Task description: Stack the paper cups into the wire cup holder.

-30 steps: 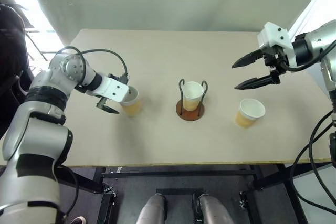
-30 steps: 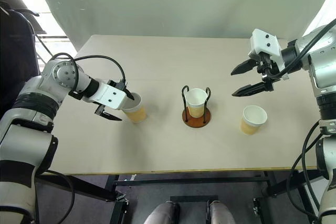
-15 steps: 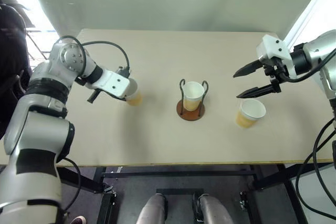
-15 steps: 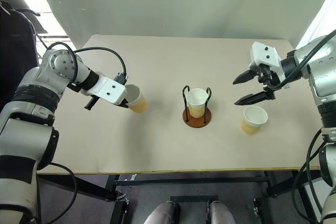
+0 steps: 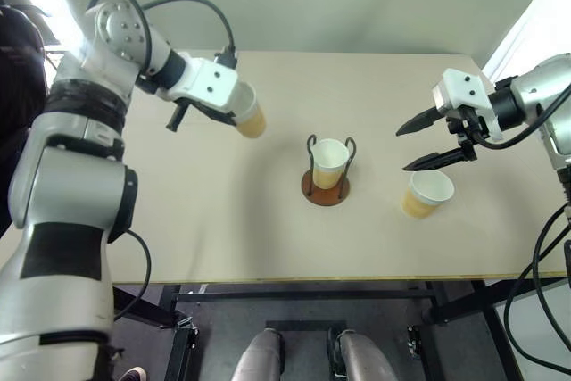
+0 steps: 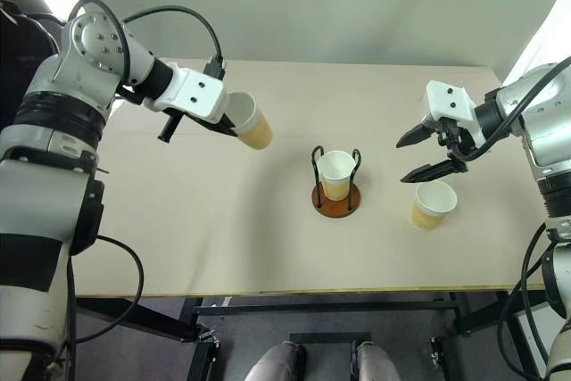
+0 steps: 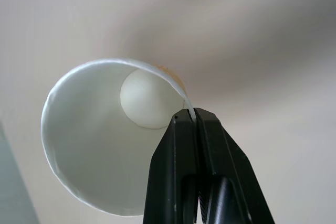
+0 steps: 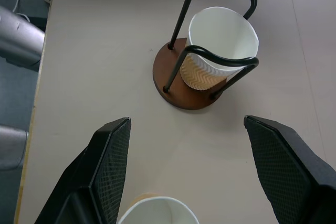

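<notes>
Pale tabletop [image 5: 268, 220] ran across mid-frame under a plain grey wall. Your left gripper [image 6: 234, 128], upper left, was pinched shut on the rim of a paper cup [image 6: 251, 122], held tilted off the table with its tan base aimed lower right. From there the wire cup holder [image 6: 336, 183], one cup already seated, lay down and right at centre. Your right gripper [image 6: 419, 154] hovered spread wide and empty above the last cup [image 6: 433, 204], right.

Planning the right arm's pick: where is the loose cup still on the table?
In the head views it stands upright on the table's right side, right of the wire cup holder, just below the open right gripper: loose cup.
</notes>
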